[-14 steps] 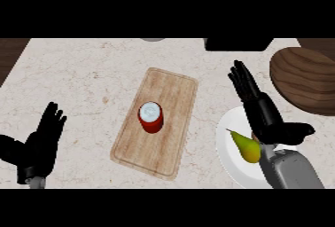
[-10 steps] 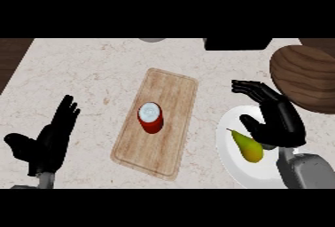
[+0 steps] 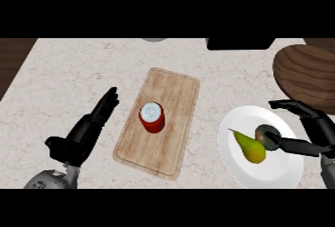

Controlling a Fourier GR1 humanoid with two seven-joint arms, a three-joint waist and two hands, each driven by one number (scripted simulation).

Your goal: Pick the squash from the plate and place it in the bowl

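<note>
On the white plate [image 3: 281, 170] at the right lies a yellow-green pear, its thin end toward the upper left. A small round dark green and orange thing [image 3: 266, 133] sits just beside it. My right hand [image 3: 317, 129] hovers over the plate's right rim, open, fingers arched; its thumb reaches left and touches or nearly touches the round thing. It holds nothing. The dark brown wooden bowl [image 3: 306, 73] stands behind the plate at the upper right. My left hand [image 3: 83, 134] is open at the lower left, fingers straight.
A wooden cutting board [image 3: 171, 95] lies mid-counter with a red cup with a pale top [image 3: 152, 117] on it. A black object [image 3: 239, 43] and a grey one [image 3: 154, 40] sit at the counter's far edge. Dark floor shows beyond the counter's left edge.
My right hand has drawn back right and down off the pear, uncovering the dark round thing. My left hand has swung right, toward the cutting board's edge.
</note>
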